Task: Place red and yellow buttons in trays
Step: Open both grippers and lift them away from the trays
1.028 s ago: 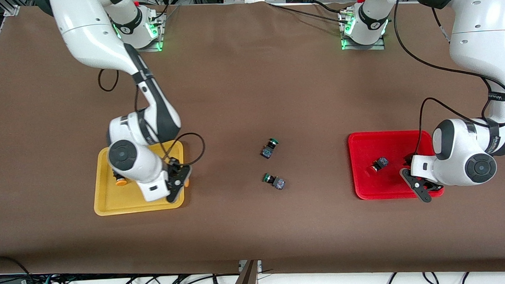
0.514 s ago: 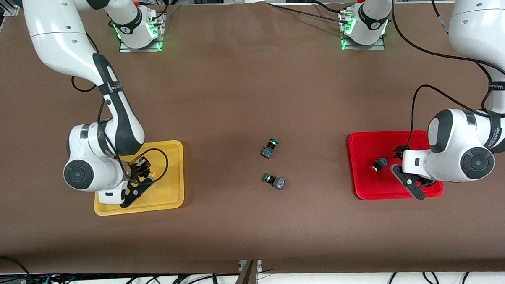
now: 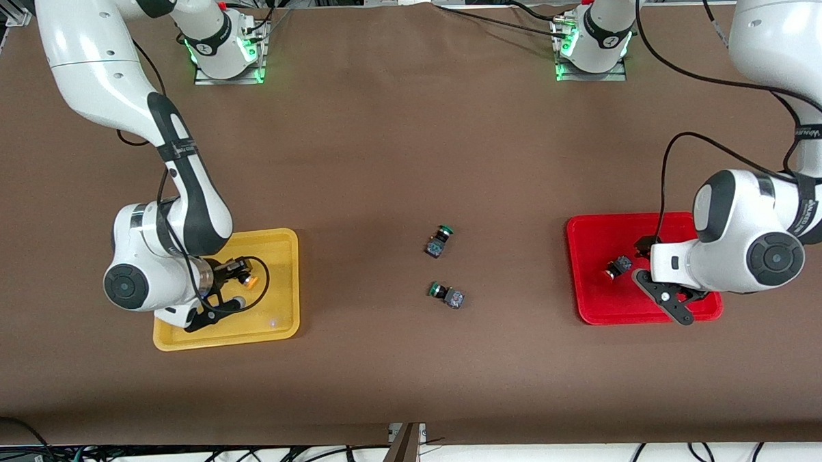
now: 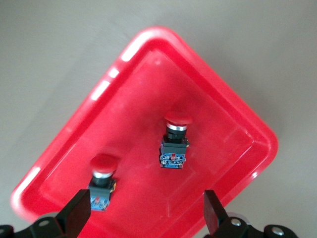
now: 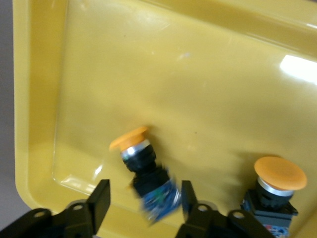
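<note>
While both yellow buttons lie in the yellow tray (image 3: 277, 324), one (image 5: 146, 171) sits between the spread fingers (image 5: 99, 201) of the right gripper (image 5: 141, 206), ungripped, with the other (image 5: 275, 186) beside it. The left gripper (image 4: 143, 213), fingers apart, hangs over the red tray (image 3: 595, 306), where two red buttons (image 4: 174, 144) (image 4: 101, 181) rest clear of its fingers. Since half a second ago, the right gripper has turned a lot and the left has risen and shifted sideways.

Two green-capped switches (image 3: 441, 240) (image 3: 446, 293) lie between the yellow tray (image 3: 277, 328) and red tray (image 3: 589, 242).
</note>
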### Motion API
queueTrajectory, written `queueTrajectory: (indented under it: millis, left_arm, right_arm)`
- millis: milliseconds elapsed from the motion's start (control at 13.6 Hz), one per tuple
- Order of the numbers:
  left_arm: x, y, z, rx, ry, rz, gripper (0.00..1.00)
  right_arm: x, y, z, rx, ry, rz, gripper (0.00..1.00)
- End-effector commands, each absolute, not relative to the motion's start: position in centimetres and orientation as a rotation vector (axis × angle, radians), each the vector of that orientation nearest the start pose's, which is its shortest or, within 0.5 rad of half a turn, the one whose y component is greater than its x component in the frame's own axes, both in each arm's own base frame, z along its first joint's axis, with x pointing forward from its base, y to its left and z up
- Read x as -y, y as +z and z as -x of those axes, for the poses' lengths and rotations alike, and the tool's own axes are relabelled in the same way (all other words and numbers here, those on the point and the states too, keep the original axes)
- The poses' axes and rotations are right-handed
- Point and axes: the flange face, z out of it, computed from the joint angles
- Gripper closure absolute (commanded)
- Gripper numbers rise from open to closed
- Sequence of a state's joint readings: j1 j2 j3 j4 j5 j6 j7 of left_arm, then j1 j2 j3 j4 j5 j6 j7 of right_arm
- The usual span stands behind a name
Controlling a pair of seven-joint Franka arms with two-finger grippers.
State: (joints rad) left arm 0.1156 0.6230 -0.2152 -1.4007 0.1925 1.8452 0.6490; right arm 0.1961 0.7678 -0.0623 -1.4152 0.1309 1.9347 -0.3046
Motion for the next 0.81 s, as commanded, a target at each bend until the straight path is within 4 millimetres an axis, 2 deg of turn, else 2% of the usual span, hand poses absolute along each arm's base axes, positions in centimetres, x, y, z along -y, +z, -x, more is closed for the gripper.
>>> queueTrajectory:
  millis: [0,147,294,440,587,734]
  left_arm:
    - [4.1,41.4,-68.4,-1.066,0.197,2.890,0.00]
    - [5.6,46.2,-67.1,-0.949,0.136,2.913,0.00]
    - [7.5,50.1,-65.5,-0.850,0.105,2.932,0.00]
    - [7.9,54.4,-64.3,-0.831,0.125,2.922,0.00]
    - [7.7,56.9,-64.3,-0.705,0.074,2.959,0.00]
    - [7.0,58.1,-64.5,-0.353,0.017,3.016,0.00]
  right_arm:
    - [-10.7,25.1,-69.6,0.548,0.322,2.962,0.00]
    - [-10.2,26.8,-69.4,0.545,0.343,2.962,0.00]
    - [-8.1,28.5,-69.2,0.500,0.372,2.961,0.00]
    - [-6.9,31.7,-69.6,0.474,0.332,2.957,0.00]
    - [-7.0,34.2,-69.2,0.472,0.367,2.944,0.00]
    - [-6.6,37.4,-68.7,0.331,0.347,2.990,0.00]
